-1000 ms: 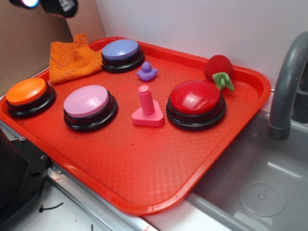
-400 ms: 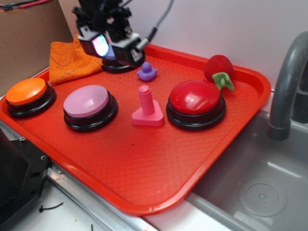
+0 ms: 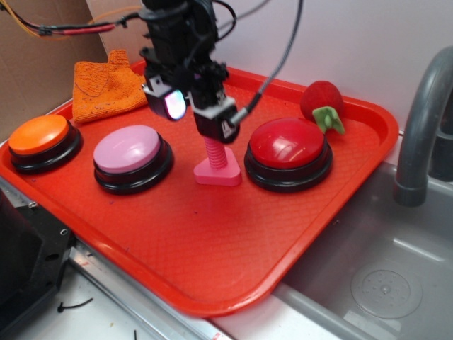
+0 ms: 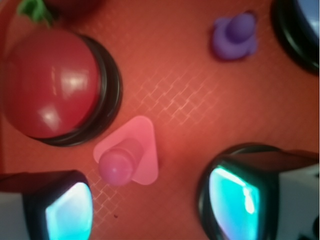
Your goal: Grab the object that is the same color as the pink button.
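Plastic is what most things here are made of. The small hot-pink plastic toy bolt (image 3: 216, 164) (image 4: 126, 159) has a ribbed round post standing up on a flat base with three soft corners. It sits on the red plastic tray (image 3: 212, 248), which has a bumpy criss-cross skin. The black pincer (image 3: 192, 110) (image 4: 150, 206) hangs right above the bolt with its two fingers spread wide apart and holding nothing. From the wrist view, the bolt is just ahead of the gap between the fingers. Beside the pincer are the big round light-pink dome button on a black ring (image 3: 132, 156) and the shiny red dome button (image 3: 288, 151) (image 4: 52, 90). Behind it is a little purple plastic duck (image 4: 235, 36).
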You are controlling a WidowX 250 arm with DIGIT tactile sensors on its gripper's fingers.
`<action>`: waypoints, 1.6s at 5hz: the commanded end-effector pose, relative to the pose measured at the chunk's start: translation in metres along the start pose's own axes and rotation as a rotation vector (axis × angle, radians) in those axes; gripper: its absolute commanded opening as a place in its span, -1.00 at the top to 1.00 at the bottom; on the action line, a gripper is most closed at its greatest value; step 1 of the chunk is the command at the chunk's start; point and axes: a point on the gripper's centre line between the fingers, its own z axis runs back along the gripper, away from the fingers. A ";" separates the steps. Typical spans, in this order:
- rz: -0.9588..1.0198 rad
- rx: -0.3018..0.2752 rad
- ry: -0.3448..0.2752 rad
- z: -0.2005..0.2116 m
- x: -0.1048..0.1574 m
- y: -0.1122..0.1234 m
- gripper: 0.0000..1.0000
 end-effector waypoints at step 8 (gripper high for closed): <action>0.176 0.074 -0.115 0.075 0.030 0.037 1.00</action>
